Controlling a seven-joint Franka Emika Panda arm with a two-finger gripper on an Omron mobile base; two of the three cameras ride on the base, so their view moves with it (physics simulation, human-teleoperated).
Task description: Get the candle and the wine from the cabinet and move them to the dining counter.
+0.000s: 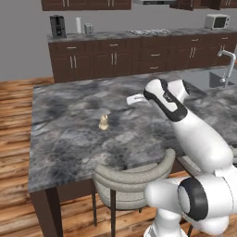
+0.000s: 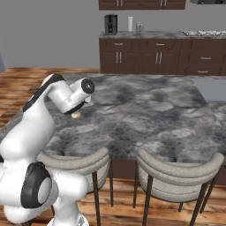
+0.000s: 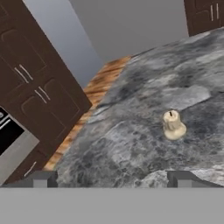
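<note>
Candle sits upright on the dining counter, alone on the marbled stone, well in from the edges. From the hand's own camera it stands a little ahead of the gripper, apart from the tips, whose jaws are spread wide with nothing between them. Grey cushioned stools are tucked along the near edge.

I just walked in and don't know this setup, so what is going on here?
A white robot arm is at the dining counter. The candle stands upright on the stone top, by itself. The gripper is open and holds nothing; the candle sits a little ahead of the fingertips. No wine bottle is on the counter, so that part looks undone.
</note>
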